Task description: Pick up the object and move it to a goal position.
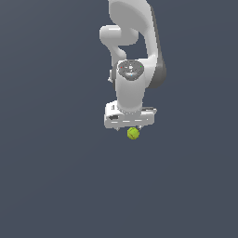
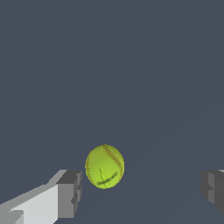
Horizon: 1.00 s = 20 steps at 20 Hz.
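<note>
We see our hand (image 2: 140, 192) spread wide, gripping nothing. The ball (image 2: 104, 166) sits between its fingers (image 2: 70, 194), nearer one.

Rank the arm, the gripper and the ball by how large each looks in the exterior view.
1. arm, by far the largest.
2. gripper, a white block under the wrist, clearly smaller than the arm.
3. ball, smallest, a yellow-green dot just below the gripper.

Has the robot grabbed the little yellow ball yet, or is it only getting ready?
Only getting ready. Done: the gripper is lined up with the ball between its open fingers, nearer one of them. In hand: nothing, since neither finger touches the ball. Left: close, lift, then carry it to the goal, which no picture shows.
</note>
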Each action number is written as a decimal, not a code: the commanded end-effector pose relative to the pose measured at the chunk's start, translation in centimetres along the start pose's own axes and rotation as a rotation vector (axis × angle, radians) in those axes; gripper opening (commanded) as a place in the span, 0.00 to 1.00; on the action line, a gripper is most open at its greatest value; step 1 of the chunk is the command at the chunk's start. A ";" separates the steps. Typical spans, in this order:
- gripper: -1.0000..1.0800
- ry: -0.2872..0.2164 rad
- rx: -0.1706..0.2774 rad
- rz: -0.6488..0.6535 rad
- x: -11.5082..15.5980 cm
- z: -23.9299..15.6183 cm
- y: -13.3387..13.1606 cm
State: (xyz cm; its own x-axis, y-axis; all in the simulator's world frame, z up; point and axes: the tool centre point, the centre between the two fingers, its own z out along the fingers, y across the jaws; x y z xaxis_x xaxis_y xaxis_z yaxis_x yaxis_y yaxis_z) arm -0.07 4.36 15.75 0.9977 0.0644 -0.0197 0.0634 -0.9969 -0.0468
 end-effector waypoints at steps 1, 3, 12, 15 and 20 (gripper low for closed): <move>0.96 0.000 -0.003 -0.030 -0.2 0.3 -0.1; 0.96 0.001 -0.007 -0.063 -0.4 0.7 -0.3; 0.96 0.002 -0.028 -0.298 -1.8 3.2 -1.4; 0.96 0.003 -0.036 -0.400 -2.5 4.2 -1.9; 0.96 0.003 -0.045 -0.539 -3.5 5.5 -2.6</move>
State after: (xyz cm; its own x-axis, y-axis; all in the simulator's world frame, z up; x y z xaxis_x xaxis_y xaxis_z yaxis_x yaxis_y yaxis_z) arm -3.55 6.77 10.81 0.8466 0.5322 -0.0032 0.5322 -0.8466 -0.0098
